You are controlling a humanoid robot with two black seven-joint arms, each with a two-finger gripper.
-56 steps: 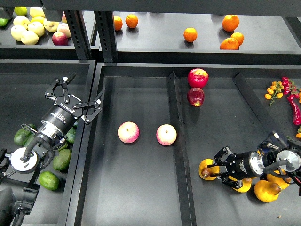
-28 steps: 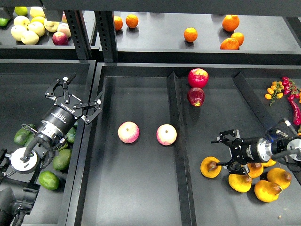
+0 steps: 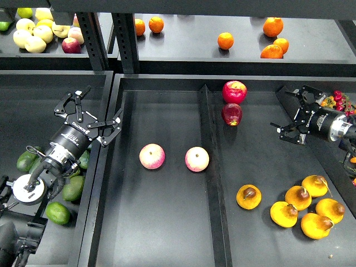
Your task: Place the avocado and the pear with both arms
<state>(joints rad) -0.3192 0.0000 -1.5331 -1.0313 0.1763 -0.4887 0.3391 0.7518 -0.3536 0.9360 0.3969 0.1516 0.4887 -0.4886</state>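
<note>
The pear (image 3: 248,196), orange-yellow with a dark brown spot, lies alone in the right compartment of the black tray (image 3: 167,233), left of several similar yellow fruits (image 3: 303,206). My right gripper (image 3: 290,112) is open and empty, well above and to the right of the pear. The bright green avocado (image 3: 58,212) lies in the left bin among duller avocados (image 3: 73,189). My left gripper (image 3: 91,113) is open and empty over the bin's right edge, above the avocados.
Two pink-yellow apples (image 3: 152,156) (image 3: 196,159) lie in the tray's middle compartment. Two red apples (image 3: 234,92) lie at the back. A divider (image 3: 210,167) splits the tray. Oranges (image 3: 225,40) sit on the back shelf, red chillies (image 3: 347,125) at far right.
My right gripper has let go of the pear, opened, and pulled back up and to the right. The pear now lies free. The left arm has not moved.
</note>
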